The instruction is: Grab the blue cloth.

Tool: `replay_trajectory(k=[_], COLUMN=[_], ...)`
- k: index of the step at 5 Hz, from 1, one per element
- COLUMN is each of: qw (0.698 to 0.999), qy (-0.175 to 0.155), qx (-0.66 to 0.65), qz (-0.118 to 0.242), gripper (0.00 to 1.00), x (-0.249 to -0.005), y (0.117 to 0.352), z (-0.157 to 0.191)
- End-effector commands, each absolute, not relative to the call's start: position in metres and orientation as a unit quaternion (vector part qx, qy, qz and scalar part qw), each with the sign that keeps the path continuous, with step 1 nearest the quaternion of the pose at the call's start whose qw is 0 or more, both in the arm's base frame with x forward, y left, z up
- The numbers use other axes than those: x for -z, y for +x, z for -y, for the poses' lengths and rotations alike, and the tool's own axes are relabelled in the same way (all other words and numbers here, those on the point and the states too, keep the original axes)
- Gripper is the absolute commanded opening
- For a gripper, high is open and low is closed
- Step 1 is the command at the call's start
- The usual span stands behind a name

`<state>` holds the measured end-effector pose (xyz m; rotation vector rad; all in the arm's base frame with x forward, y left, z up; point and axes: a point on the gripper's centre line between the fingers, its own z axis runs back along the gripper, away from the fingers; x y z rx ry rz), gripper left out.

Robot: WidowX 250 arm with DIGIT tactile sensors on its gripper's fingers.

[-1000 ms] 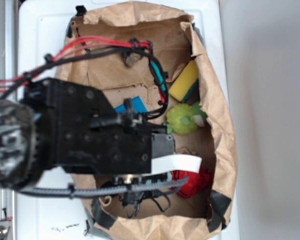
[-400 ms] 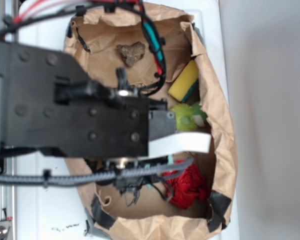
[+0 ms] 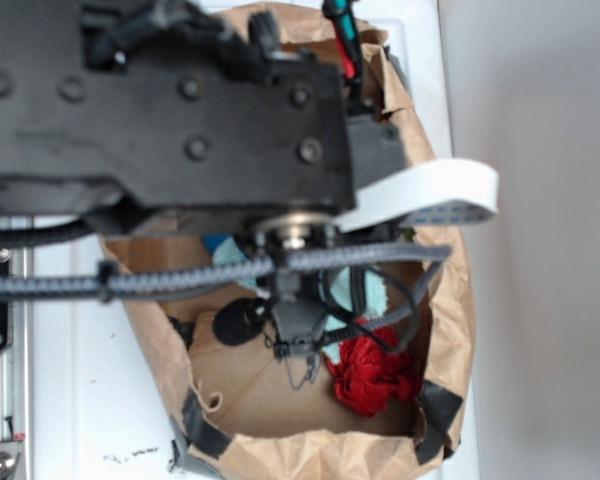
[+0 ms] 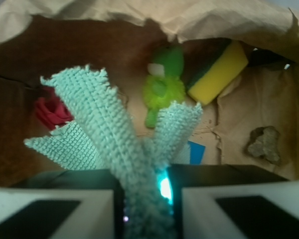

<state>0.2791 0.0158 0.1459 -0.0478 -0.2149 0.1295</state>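
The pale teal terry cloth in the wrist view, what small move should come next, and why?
Probably a short lift straight up, tool kept shut. The pale teal terry cloth is pinched between its fingers, folds hanging free above the brown paper bag floor, so the grab looks secure.

No legible text, labels, brand marks, numbers or signs in either view. Exterior view: robot arm housing and paper bag carry no readable print. Wrist view: cloth, toys, sponge and bag surfaces likewise unmarked.
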Motion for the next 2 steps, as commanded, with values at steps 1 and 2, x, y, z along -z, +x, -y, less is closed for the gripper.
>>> replay_trajectory(k=[1,2], qw=[0.984,0.983], qy=[-0.019,-0.021], qx=[-0.065,-0.063], qz=[0.167,0.172], gripper=[0.00,0.00], x=[-0.1792,-0.1825], y=[0.2811,0.2808], z=[-0.0224,-0.0226])
